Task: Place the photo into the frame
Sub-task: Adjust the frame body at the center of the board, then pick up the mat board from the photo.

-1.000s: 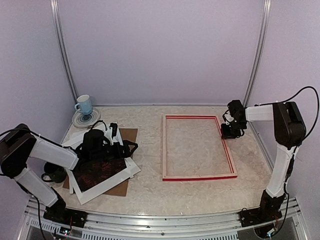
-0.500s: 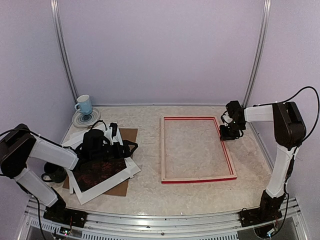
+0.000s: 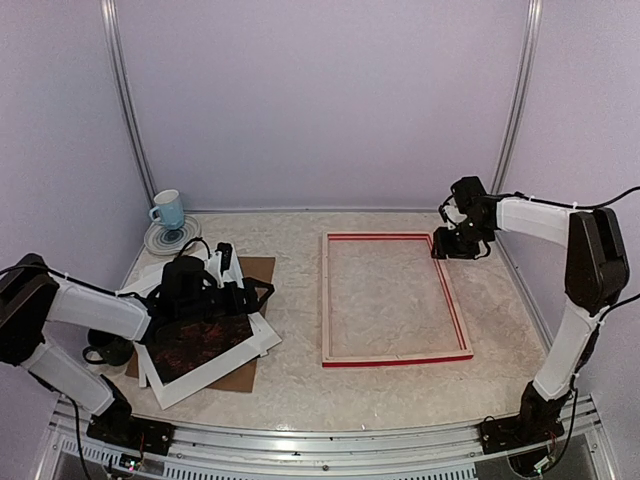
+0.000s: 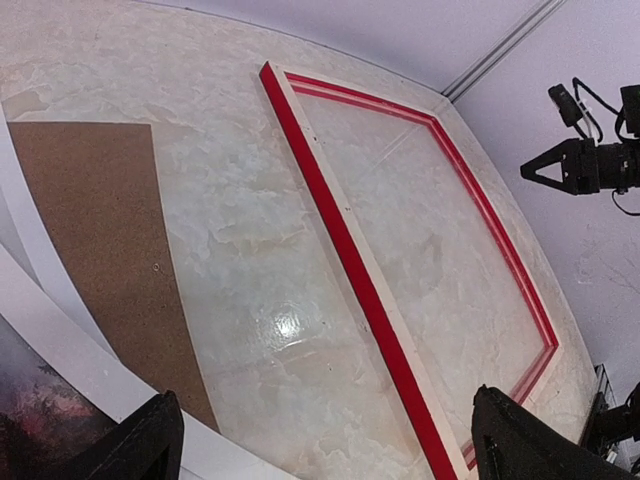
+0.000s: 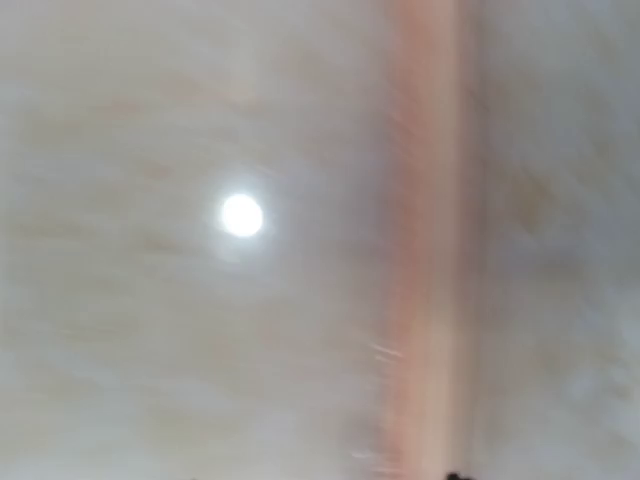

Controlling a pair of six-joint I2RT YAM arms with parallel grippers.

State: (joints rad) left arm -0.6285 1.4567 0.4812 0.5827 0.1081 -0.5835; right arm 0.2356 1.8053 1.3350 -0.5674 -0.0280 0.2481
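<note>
Marble table (image 3: 300, 385): photo (image 3: 200, 342) outside frame (image 3: 326, 300), leftward.

My rig stands in a lab test cell: bare lilac walls (image 3: 320, 100), metal corner rails (image 3: 125, 110), a marble-look table (image 3: 290, 385), and an aluminium mounting rail (image 3: 320, 440) along its near edge.

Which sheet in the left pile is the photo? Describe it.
On the left side of the table, flat sheets lie piled on a brown board. The photo is in that pile, among white sheets. It alone is dark, mottled red-brown.
</note>
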